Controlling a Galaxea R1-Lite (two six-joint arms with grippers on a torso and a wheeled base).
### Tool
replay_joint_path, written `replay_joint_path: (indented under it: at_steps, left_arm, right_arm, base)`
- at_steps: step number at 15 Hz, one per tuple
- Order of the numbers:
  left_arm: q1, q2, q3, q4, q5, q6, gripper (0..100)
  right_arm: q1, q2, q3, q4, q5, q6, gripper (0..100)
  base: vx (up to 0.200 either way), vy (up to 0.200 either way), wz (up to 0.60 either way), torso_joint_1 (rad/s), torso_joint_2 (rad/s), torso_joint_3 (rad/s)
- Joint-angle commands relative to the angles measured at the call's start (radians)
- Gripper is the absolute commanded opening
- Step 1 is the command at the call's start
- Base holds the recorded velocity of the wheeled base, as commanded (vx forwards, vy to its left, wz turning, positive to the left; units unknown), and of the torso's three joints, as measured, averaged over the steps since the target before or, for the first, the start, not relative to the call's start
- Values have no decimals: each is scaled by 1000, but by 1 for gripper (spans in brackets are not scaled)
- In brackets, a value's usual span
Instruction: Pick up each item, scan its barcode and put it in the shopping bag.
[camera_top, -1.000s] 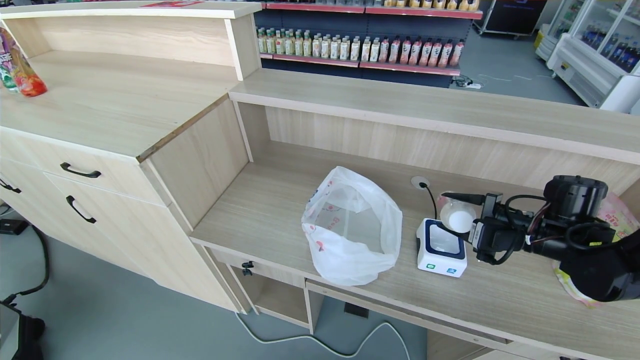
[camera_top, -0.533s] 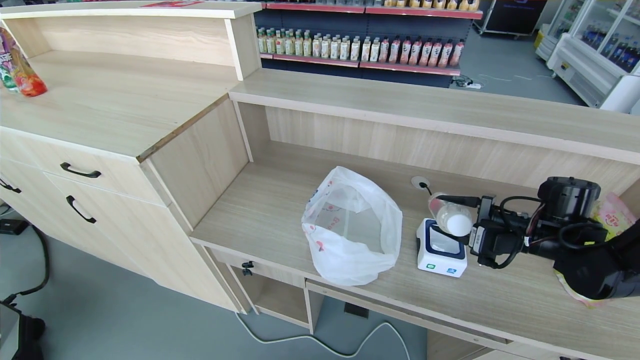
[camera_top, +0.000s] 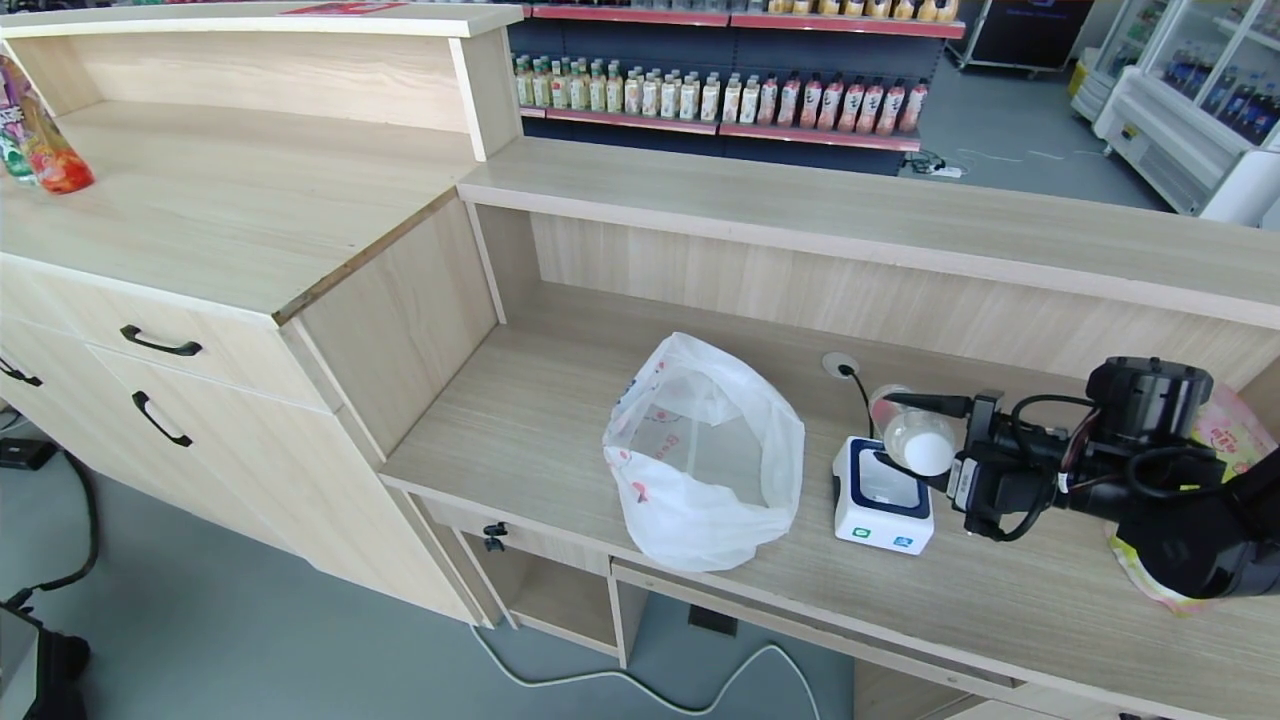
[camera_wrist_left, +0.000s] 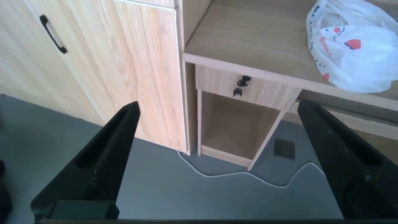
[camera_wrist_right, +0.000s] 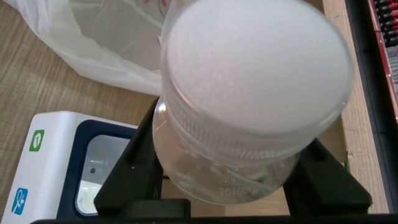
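My right gripper (camera_top: 918, 438) is shut on a clear plastic jar with a white lid (camera_top: 915, 438), holding it on its side just above the far right part of the white and blue barcode scanner (camera_top: 882, 496). In the right wrist view the jar (camera_wrist_right: 249, 106) sits between the black fingers, lid toward the camera, with the scanner (camera_wrist_right: 81, 168) below it. The white shopping bag (camera_top: 705, 455) stands open on the counter left of the scanner; it is the shopping bag (camera_wrist_left: 357, 43) in the left wrist view too. My left gripper (camera_wrist_left: 224, 162) hangs open over the floor in front of the counter.
A pink snack packet (camera_top: 1225, 440) lies on the counter behind my right arm. A black cable (camera_top: 858, 392) runs from the scanner to a hole in the counter. A raised ledge (camera_top: 850, 215) backs the work surface. A colourful packet (camera_top: 35, 140) lies on the high counter at far left.
The right gripper with the jar shifted left over the scanner and then slightly back to the right. The bag and scanner have not moved.
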Motion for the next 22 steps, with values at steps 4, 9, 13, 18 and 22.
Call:
replay_joint_path:
  at_steps: [4,9,13,18,22]
  left_arm:
    - [0,0,0,0,0,-1,100]
    - [0,0,0,0,0,-1,100]
    - [0,0,0,0,0,1,100]
    - [0,0,0,0,0,-1,100]
    - [0,0,0,0,0,-1,100]
  right_arm:
    - [-13,-9,10,12,28,-35,0]
    - [-7,-61,-21,68,27,-23,0]
    - [7,-276,-100,332,23,82,0]
    - [-65,-482,-163,673,16,439,0]
    - [-56,-511,-169,699,-194,843,0]
  base:
    - [0,0,0,0,0,0]
    - [0,0,0,0,0,0]
    - [0,0,0,0,0,0]
    - [0,0,0,0,0,0]
    - [0,0,0,0,0,0]
